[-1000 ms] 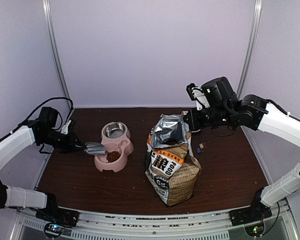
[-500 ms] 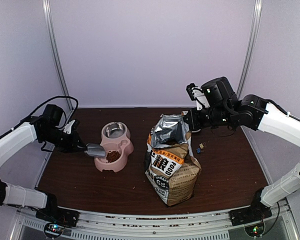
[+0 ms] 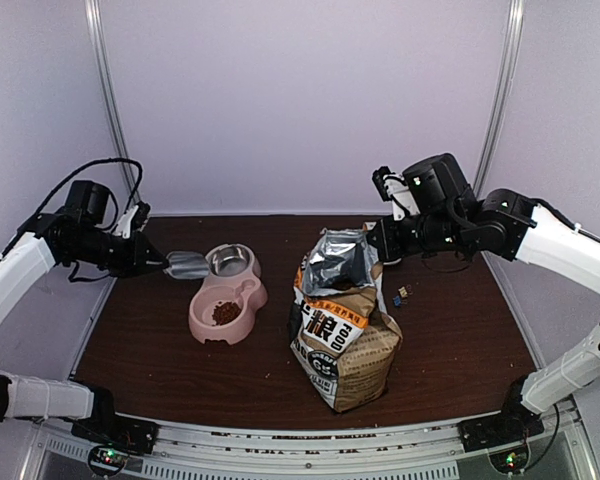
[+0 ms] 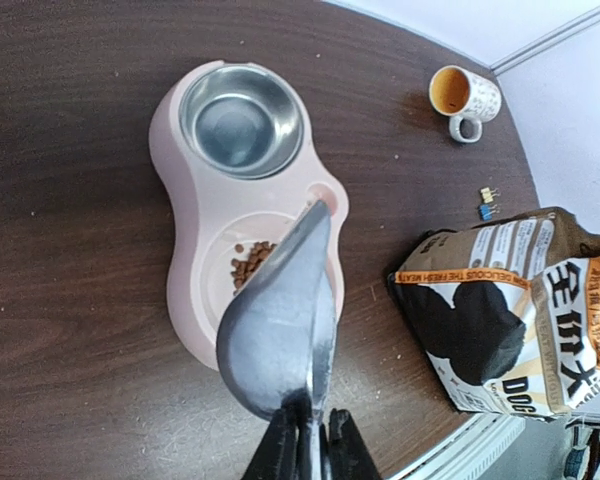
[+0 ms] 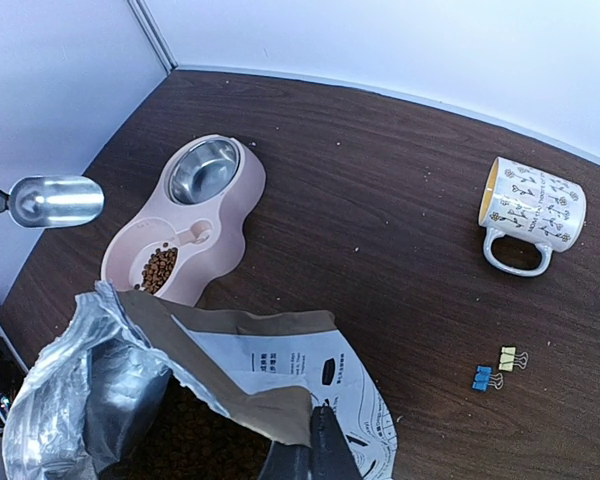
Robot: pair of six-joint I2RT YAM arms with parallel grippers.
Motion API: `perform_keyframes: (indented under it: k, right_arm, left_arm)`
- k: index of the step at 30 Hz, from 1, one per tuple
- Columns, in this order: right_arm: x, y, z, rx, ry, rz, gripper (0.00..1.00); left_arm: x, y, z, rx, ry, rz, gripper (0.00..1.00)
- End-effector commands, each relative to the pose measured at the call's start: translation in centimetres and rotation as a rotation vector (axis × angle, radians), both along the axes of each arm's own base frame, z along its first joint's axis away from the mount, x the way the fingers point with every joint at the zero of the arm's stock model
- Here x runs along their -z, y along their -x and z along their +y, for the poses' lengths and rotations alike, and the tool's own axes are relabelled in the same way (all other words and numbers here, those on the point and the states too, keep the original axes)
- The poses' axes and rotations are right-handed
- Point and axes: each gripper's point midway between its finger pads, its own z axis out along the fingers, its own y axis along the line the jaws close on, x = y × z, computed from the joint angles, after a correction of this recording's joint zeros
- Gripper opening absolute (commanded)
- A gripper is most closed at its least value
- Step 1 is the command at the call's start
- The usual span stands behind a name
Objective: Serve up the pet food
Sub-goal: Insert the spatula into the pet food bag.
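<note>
Beyond the left fingers (image 4: 276,452), clamped on its handle, the scoop (image 4: 280,335) has lifted clear of the bowl (image 4: 185,290), kibble (image 4: 250,265) delivered; right fingers (image 5: 327,445) stay pinched on the bag (image 5: 270,355) lip.

Partly seen: scoop (image 4: 280,335) handle buried between the left gripper (image 4: 305,452) fingers, which the bottom edge crops; pet food (image 4: 248,266) half covered by the scoop in the pink bowl (image 4: 280,197); bag (image 4: 500,320) cropped at right; right gripper (image 5: 315,450) mostly below frame; clips (image 3: 401,294) too small overhead.
</note>
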Motion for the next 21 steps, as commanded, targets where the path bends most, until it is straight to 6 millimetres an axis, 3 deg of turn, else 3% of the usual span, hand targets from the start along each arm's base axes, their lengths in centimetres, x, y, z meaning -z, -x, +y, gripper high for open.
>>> perform_keyframes:
  k: [1,14,21]
  right_arm:
    - [-3.1,-1.4,-0.7,0.057,-0.032,-0.092,0.0]
    - [-2.7,-0.5,2.1,-0.009,-0.032,-0.081,0.0]
    - [-2.5,0.0,2.9,-0.036,-0.031,-0.079,0.0]
  left_arm:
    - [-4.5,1.1,-2.3,0.075,0.044,-0.096,0.0]
    - [-13.3,6.8,-14.2,0.501,0.11,-0.309,0.0]
    - [-15.6,8.9,-17.5,0.621,0.166,-0.392,0.0]
